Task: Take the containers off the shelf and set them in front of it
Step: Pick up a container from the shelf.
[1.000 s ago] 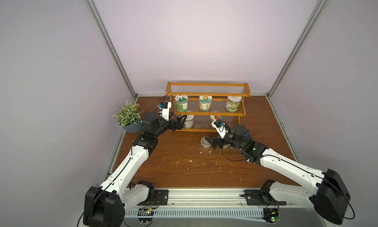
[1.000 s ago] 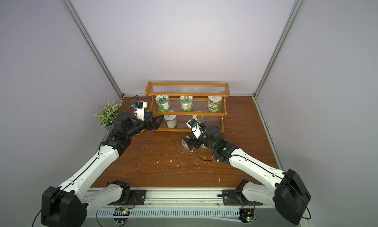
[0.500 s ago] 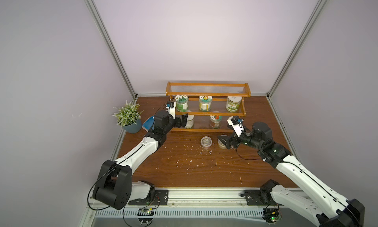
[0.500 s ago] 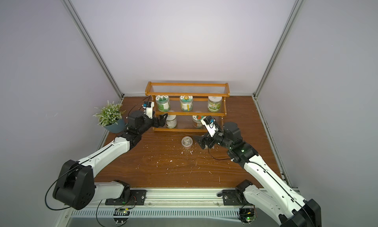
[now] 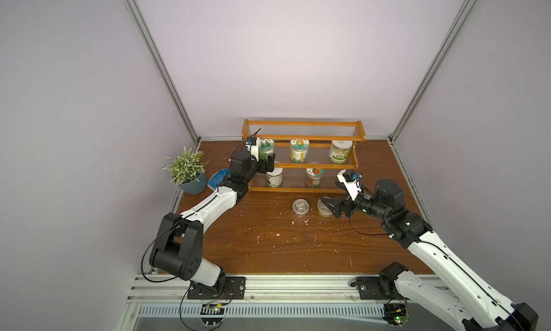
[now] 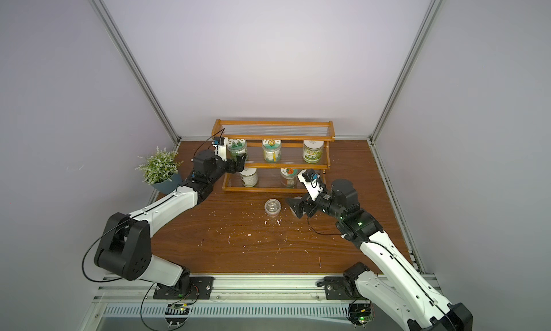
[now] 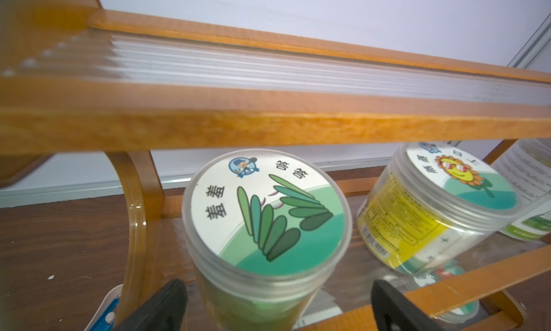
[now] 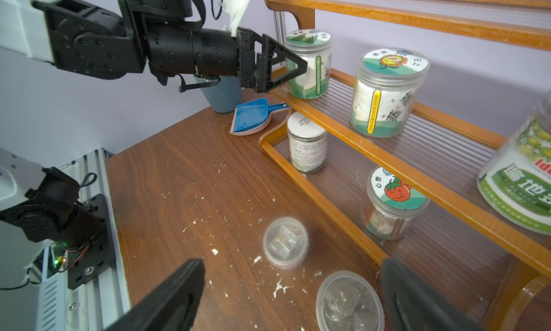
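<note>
Shelf (image 5: 304, 138): 3-tier wood rack at back of table (image 5: 268, 246); 5 jars on it, 3 mid tier, 2 low tier
L gripper (image 7: 275, 302): jaws spread wide, nothing clamped; fingers (image 7: 167, 299) either side of leaf-lid jar (image 7: 265, 207), mid tier, L end; small gaps both sides
R gripper (image 8: 298, 296): jaws spread, nothing held; well above table in front of shelf, near cup (image 8: 348, 302) seen between fingers
Leaf-lid jar (step, my read): L takes it. Centre jaws on body below lid, close evenly, lift just over front rail, then pull out; top tier close overhead; keep off sunflower-lid jar (image 7: 459, 177) beside it
Cups: near cup + far cup (image 8: 285, 243) on table in front of shelf, just beside each other
Hidden: jar base + fingertips cut off in L wrist view; in both top views gripper covers jar's lower half
</note>
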Action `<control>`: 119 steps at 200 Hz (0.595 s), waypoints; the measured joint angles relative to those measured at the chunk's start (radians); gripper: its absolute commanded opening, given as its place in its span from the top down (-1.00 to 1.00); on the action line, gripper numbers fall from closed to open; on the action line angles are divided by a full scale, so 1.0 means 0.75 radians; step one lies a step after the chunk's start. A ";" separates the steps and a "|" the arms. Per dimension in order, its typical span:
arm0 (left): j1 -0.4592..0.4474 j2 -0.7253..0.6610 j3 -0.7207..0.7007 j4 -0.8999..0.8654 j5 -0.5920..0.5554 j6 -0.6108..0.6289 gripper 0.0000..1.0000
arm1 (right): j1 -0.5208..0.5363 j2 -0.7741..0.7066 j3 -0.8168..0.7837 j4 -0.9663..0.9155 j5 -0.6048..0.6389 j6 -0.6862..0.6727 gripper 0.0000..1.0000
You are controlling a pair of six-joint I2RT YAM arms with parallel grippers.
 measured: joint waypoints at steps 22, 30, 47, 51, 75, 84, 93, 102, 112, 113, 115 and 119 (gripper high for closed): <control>0.000 0.044 0.026 0.003 -0.006 0.006 -0.99 | -0.006 0.000 0.000 -0.002 -0.001 0.000 -0.98; 0.000 0.061 0.042 0.003 -0.007 0.008 -0.99 | -0.007 0.000 0.000 -0.002 -0.001 0.000 -0.98; 0.001 0.091 0.071 0.009 -0.006 0.013 -0.99 | -0.013 0.000 0.000 -0.003 -0.001 0.000 -0.98; 0.001 0.094 0.075 0.010 -0.006 0.015 -0.99 | -0.014 0.000 0.000 -0.003 -0.001 0.000 -0.98; 0.012 0.117 0.096 0.024 0.003 0.018 -0.99 | -0.020 0.000 0.000 -0.003 -0.001 0.000 -0.98; 0.015 0.127 0.101 0.031 0.007 0.019 -1.00 | -0.022 0.000 0.000 -0.003 -0.001 -0.001 -0.98; 0.018 0.134 0.101 0.041 0.009 0.021 -0.98 | -0.023 0.000 0.000 -0.003 -0.001 0.000 -0.98; 0.020 0.138 0.101 0.046 0.012 0.023 -0.96 | -0.023 0.000 0.000 -0.003 -0.001 -0.001 -0.98; 0.021 0.142 0.102 0.052 0.015 0.028 -0.94 | -0.026 0.000 0.000 -0.003 -0.001 -0.001 -0.98; 0.021 0.142 0.102 0.053 0.016 0.028 -0.94 | -0.026 0.000 0.000 -0.003 -0.001 -0.001 -0.98; 0.021 0.143 0.102 0.055 0.016 0.028 -0.93 | -0.027 0.000 0.000 -0.003 -0.001 -0.001 -0.98; 0.022 0.145 0.102 0.057 0.018 0.031 -0.92 | -0.028 0.000 0.000 -0.003 -0.002 -0.001 -0.98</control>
